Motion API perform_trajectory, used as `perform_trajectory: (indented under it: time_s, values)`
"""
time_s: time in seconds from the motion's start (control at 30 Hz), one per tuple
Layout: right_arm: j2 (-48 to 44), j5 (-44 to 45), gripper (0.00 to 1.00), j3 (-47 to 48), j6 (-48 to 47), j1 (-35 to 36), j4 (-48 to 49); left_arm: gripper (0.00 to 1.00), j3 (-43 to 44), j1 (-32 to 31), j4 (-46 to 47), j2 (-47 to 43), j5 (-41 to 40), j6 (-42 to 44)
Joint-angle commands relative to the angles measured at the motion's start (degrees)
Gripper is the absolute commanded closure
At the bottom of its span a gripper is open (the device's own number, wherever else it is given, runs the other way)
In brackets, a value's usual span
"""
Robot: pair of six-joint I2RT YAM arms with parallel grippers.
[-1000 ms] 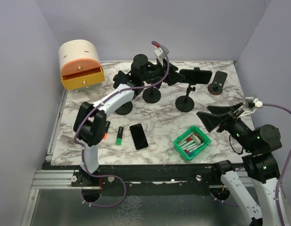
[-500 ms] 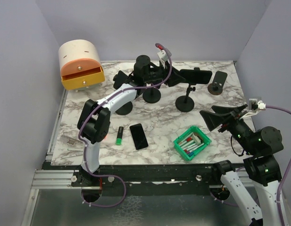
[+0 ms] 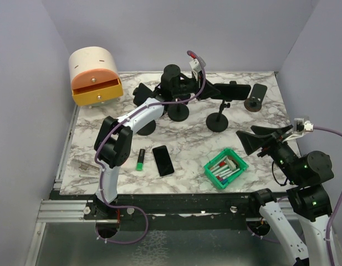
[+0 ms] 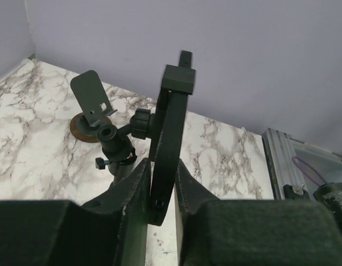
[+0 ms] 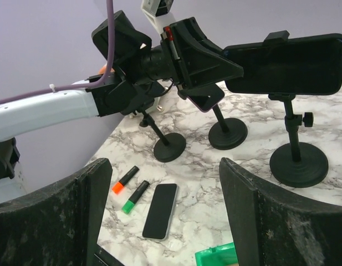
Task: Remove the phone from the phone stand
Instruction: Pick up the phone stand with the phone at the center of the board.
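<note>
Marble tabletop (image 3: pixel 187 149), grey-veined, purple walls (image 3: pixel 159 33) behind. My left gripper (image 4: pixel 162 172) pinches the near end of the black slab phone (image 4: pixel 169 122), held edge-on in the clamp of the black round-footed stand (image 3: pixel 219 119) just ahead. My right gripper (image 5: pixel 159 216) hangs spread wide, empty, well back.

Left end effector (image 4: pixel 162 174) extended far forward, pinched narrow — right end effector (image 5: pixel 165 177) gaping

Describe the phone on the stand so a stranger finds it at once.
Start at the white marbled table and go to its far right part. There a black phone is clamped sideways atop a black round-based stand; the other black phone lies flat.
</note>
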Motion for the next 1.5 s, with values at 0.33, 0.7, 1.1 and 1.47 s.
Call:
perform_trajectory:
  time_s: [0.33,0.7,1.1,1.47]
  values:
    - [-3.32,3.49,0.16,0.06,-1.25,0.53,-2.09,1.0,0.98,-0.99,2.19,-3.64,-1.48,-0.52]
    - [-5.05,5.48,0.14,1.69,-1.69,0.53,-3.93,1.0,-0.19,-1.57,3.65,-12.22,-6.92,-2.3]
    - [-5.59,5.98,0.14,3.7,-1.2,0.53,-4.73,1.0,-6.58,-2.48,3.66,-23.62,-10.97,-1.19]
    - [-4.33,2.67,0.14,4.09,2.22,0.53,-1.3,1.0,-23.49,-2.67,2.63,-41.88,-15.14,0.84]
